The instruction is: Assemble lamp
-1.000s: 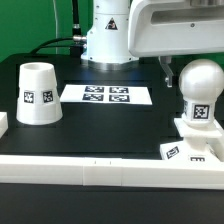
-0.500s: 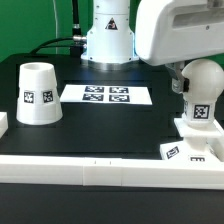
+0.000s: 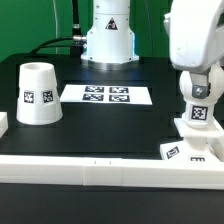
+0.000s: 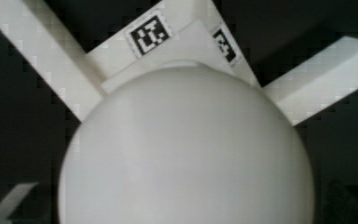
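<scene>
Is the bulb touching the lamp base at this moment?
Touching. The exterior view shows the bulb standing upright on the base, its tagged neck meeting the base with no gap.

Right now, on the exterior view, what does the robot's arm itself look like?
The arm is glossy white, built from smooth, rounded shells. Its base column is a white cylinder, and a black cable leads away from it toward the exterior view's left. I can see a black triangular warning label on it.

Hand (image 3: pixel 198 86) now over bulb (image 3: pixel 199 110)
</scene>
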`<state>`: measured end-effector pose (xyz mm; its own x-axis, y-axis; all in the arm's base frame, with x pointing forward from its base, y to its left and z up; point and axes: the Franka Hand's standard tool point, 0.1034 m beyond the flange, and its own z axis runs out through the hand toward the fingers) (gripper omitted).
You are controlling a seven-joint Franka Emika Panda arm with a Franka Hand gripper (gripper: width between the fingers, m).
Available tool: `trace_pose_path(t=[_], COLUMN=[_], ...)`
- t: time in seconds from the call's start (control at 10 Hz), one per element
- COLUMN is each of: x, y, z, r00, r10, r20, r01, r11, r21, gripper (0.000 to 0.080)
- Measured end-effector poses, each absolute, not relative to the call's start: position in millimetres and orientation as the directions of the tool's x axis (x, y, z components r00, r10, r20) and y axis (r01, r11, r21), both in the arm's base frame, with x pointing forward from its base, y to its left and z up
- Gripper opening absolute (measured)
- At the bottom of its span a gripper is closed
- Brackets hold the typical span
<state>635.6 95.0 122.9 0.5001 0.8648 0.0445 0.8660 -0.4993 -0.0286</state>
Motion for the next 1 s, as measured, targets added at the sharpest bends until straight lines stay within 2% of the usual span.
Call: trace_pose_path(t=[0.4, 0.6, 0.7, 0.8, 0.9, 1.0], x=[640, 640, 640, 640, 640, 640], y=[76, 66, 66, 65, 64, 64], z=[127.1, 124.9, 124.5, 124.2, 123.9, 123.6], r00=[0.214, 0.069, 0.076, 0.078, 0.080, 0.102], r10=[0.977, 0.998, 0.997, 0.997, 0.997, 0.995], r20=[0.016, -0.003, -0.003, -0.004, -0.004, -0.004], r01=[0.977, 0.998, 0.997, 0.997, 0.997, 0.995], r11=[-0.214, -0.069, -0.076, -0.078, -0.080, -0.102], r21=[0.007, 0.007, 0.006, 0.006, 0.005, 0.005], gripper=[0.0698, 0.0696, 0.0696, 0.0556, 0.0382, 0.0382])
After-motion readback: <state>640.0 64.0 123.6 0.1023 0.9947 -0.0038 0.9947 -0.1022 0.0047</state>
